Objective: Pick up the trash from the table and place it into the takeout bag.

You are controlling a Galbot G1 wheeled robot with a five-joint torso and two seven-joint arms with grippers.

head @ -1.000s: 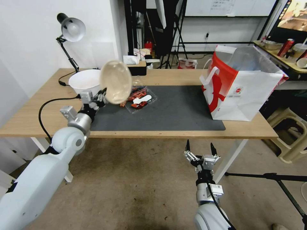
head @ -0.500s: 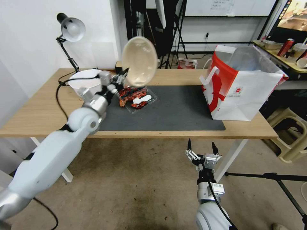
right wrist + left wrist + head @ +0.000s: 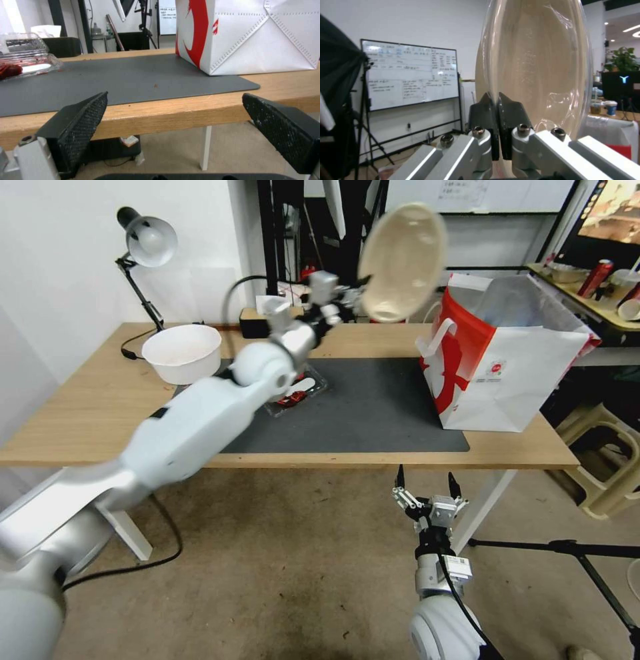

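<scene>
The long light-wood desk [image 3: 80, 413] with its dark grey mat [image 3: 373, 413] carries the big white paper takeout bag with red side panels [image 3: 507, 373] at the mat's right edge. Left arm stretched across, its gripper [image 3: 352, 302] clamped on the rim of a shallow beige bowl [image 3: 402, 261], held on edge in the air above the desk's far edge, just left of the bag's mouth. A white round bowl [image 3: 183, 353] sits toward the desk's far left corner; a clear plastic food tray [image 3: 293, 393] lies on the mat's left part. Right gripper [image 3: 428, 492] is held level in front of the desk's near edge, at about table-top height, fingers spread wide.
</scene>
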